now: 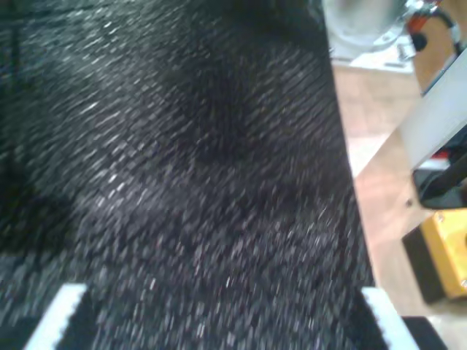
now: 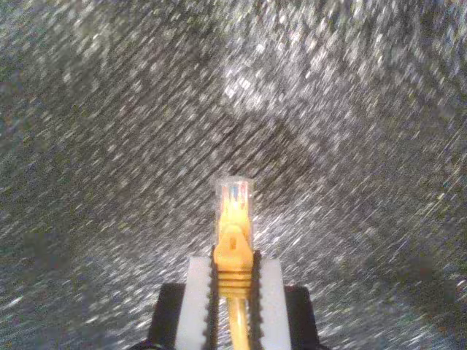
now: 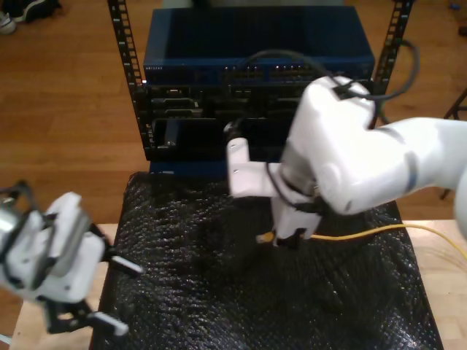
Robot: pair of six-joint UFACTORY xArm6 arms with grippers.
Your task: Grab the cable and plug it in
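Cable [image 2: 233, 240] sits clamped at its yellow boot in my second end effector [image 2: 233, 292], plug [image 2: 233, 195] jutting forward above the black mat [image 3: 219, 292], short of the rack [image 3: 255, 95]. My first end effector [image 1: 219, 321] hangs wide apart over the mat, holding nothing. Risk, I judge: a tilted plug could jam at a port, or trailing cable could snag.
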